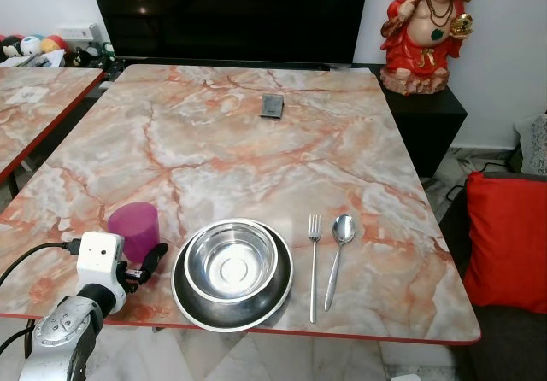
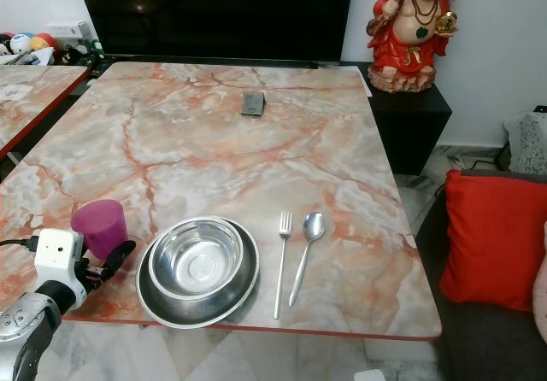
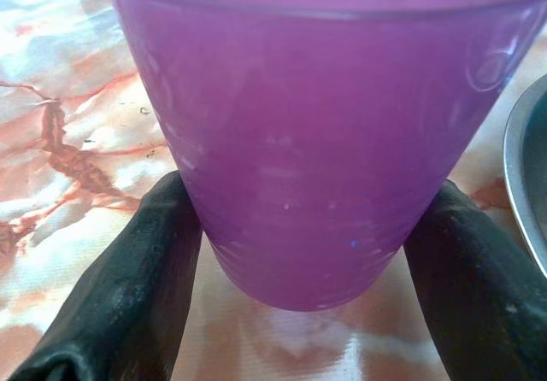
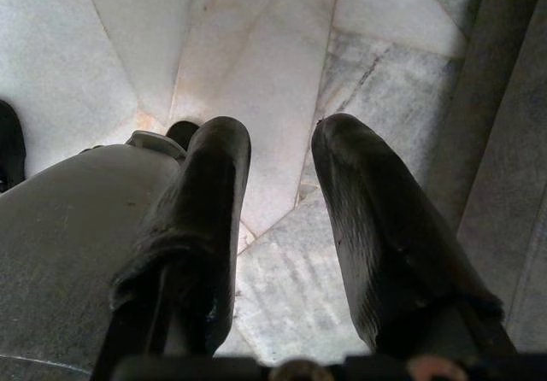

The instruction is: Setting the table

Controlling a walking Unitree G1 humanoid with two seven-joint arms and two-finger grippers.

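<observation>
- One purple cup (image 1: 134, 230) stands upright near the front left edge of the marble-patterned table (image 1: 256, 142), just left of the dishes.
- The left gripper (image 3: 295, 257) has its two black fingers (image 3: 128, 287) spread around the cup's base, one on each side and against its wall.
- One steel bowl (image 1: 231, 261) sits inside one steel plate (image 1: 192, 300) at the table's front edge.
- One fork (image 1: 314, 261) and one spoon (image 1: 336, 257) lie side by side just right of the plate, fork nearer it.
- One small dark flat object (image 1: 272, 105) rests well apart, toward the far edge; no writing on it is legible.
- The right gripper (image 4: 278, 193) hangs over the tiled floor (image 4: 256, 48), fingers parted and empty.
- One red figurine (image 1: 425, 26) and one red cushion (image 1: 508, 240) flank the right side.
</observation>
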